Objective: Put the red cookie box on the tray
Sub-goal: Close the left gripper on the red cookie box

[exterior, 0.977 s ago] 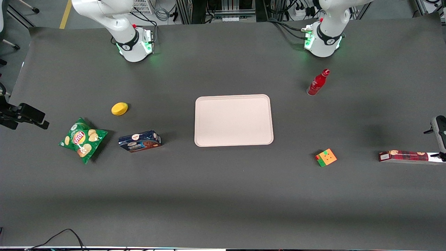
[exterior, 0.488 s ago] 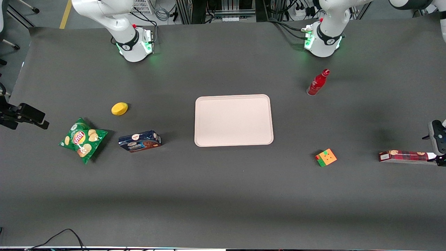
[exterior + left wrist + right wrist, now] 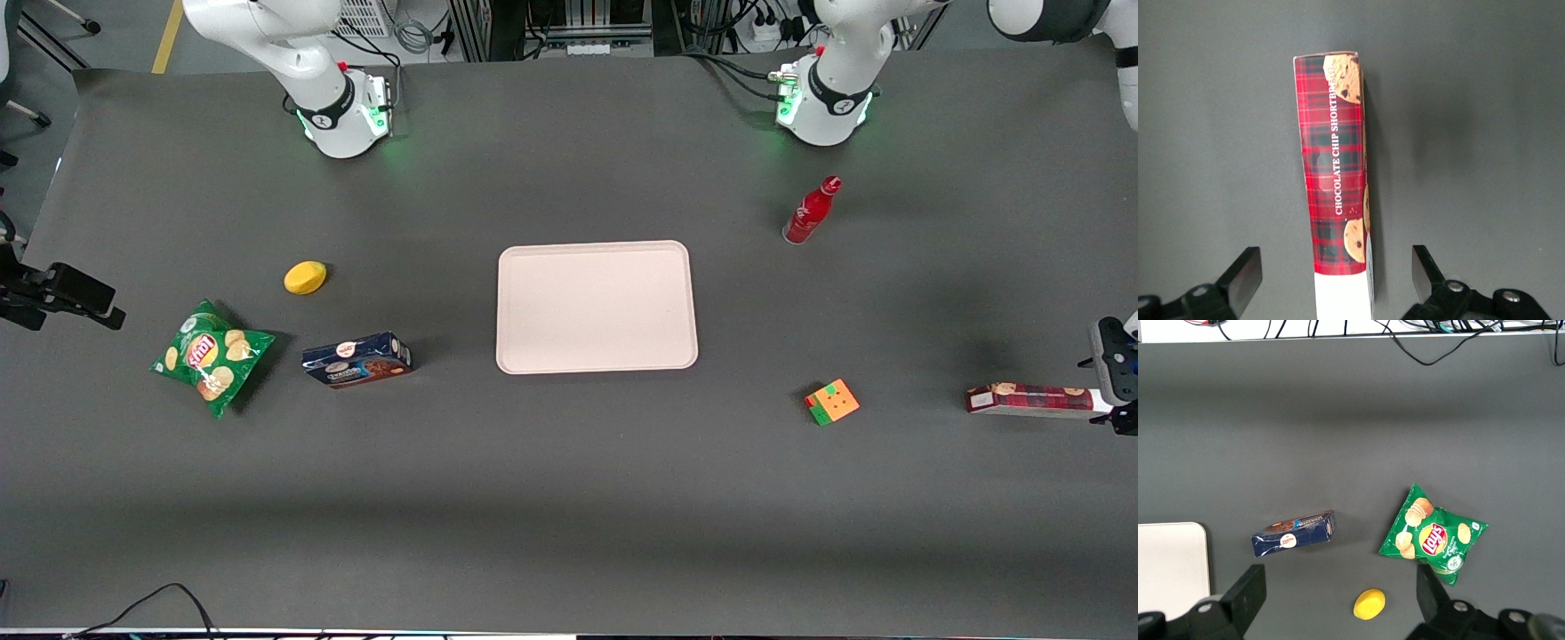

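Gripper hangs wide open above the red cookie box's white end, holding nothing. I see the box flat on the table, at the working arm's end, well apart from the tray, long axis running between the fingers.

One pale-pink tray, two cookie boxes, one red cookie box and one dark-blue box, one green chip bag, one yellow lemon-like thing, one red bottle, one colour cube, one gripper open astride the red box's white end
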